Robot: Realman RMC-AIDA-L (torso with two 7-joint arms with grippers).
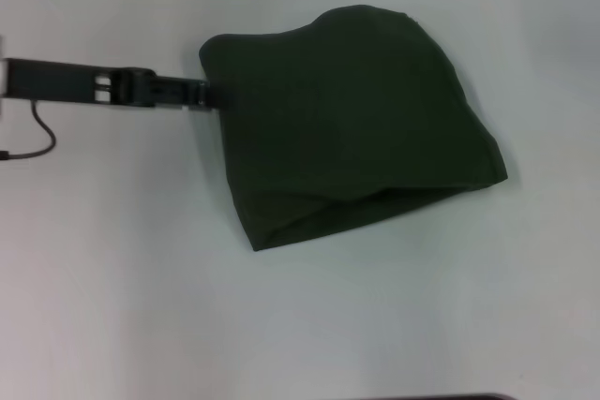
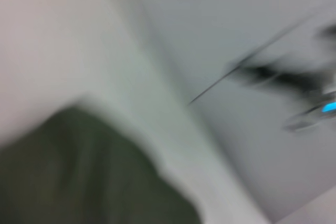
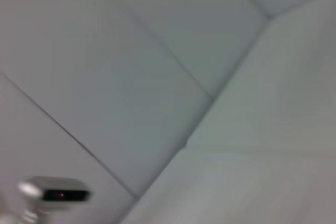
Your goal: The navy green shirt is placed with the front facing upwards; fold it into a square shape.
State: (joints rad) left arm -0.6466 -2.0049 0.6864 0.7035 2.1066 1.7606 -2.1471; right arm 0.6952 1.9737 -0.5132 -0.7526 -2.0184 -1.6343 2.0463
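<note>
The navy green shirt [image 1: 347, 124] lies folded into a rough, thick bundle on the white table, right of centre in the head view. No lettering or collar shows. My left gripper [image 1: 202, 94] reaches in from the left and its tip is above the shirt's left edge, near the upper corner. The left wrist view is blurred and shows a green patch of the shirt [image 2: 79, 177] close to the camera. My right gripper is out of view; its wrist view shows pale walls and a small device.
The white table [image 1: 141, 278] extends on all sides of the shirt. A dark cable [image 1: 37, 138] hangs under the left arm at the far left edge. A dark strip [image 1: 459, 397] shows at the bottom edge.
</note>
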